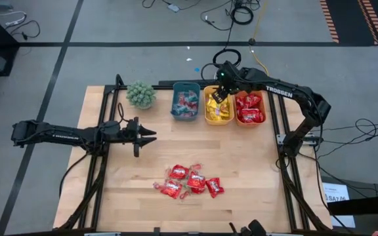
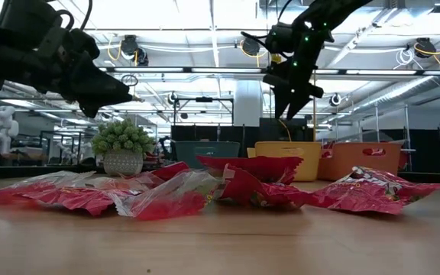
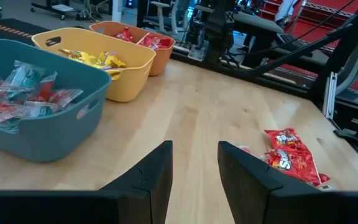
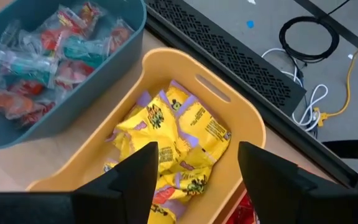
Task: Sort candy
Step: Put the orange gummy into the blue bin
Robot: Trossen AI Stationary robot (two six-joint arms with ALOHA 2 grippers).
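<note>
Right gripper (image 4: 194,171) hangs over the yellow bin (image 4: 241,115), fingers spread with nothing in them, yellow packets (image 4: 176,140) piled below. Left gripper (image 3: 194,171) hovers mid-table, fingers slightly apart and empty; red packets (image 1: 189,182) sit near the front edge.

On my right arm (image 1: 287,91), white letters spell TROSSEN. My left arm (image 1: 58,137) carries white lettering too, but too small to read. The red packets (image 3: 289,155) on the surface show white lettering that looks like Skittles, though I cannot be certain.
</note>
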